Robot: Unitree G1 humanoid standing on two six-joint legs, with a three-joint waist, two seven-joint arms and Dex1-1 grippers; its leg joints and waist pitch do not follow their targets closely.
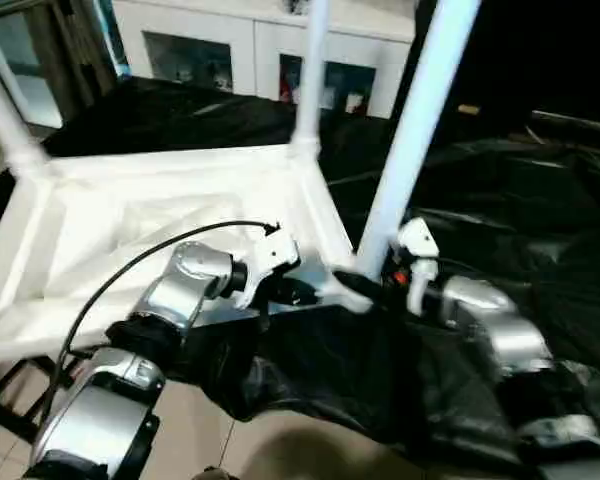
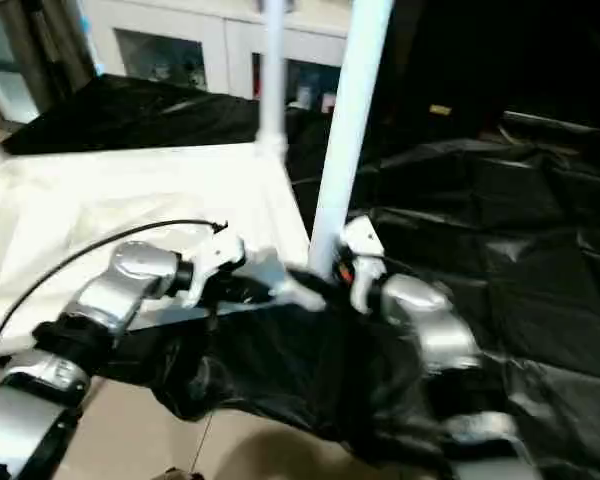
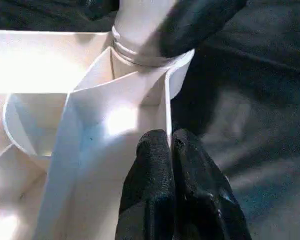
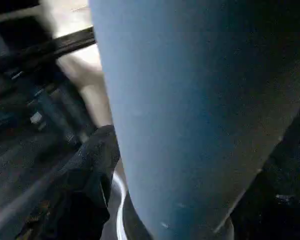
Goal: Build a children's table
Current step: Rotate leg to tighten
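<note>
**Near-right leg being seated in its corner socket**

The white tabletop (image 1: 170, 215) lies upside down, ribbed underside up, on a surface draped in black sheeting (image 1: 520, 210), with a white glass-fronted cabinet (image 1: 250, 45) beyond it. Three legs stand upright from its corners: one at the far left (image 1: 5, 125), one at the far right (image 1: 310, 75), and the near-right leg (image 1: 420, 120), which leans slightly to the right.

The right gripper (image 1: 365, 285) sits at the base of that near-right leg, one black finger (image 4: 90, 170) beside the tube; whether it grips or merely brackets the leg cannot be told. The left gripper (image 3: 172, 150) has its two fingers pressed together, gripping the tabletop's rim wall between them just beside the socket (image 3: 140, 55).

To finish this step well, the leg probably needs straightening until it stands square to the tabletop. The left gripper should pin the corner while the right drives the leg fully home.
</note>
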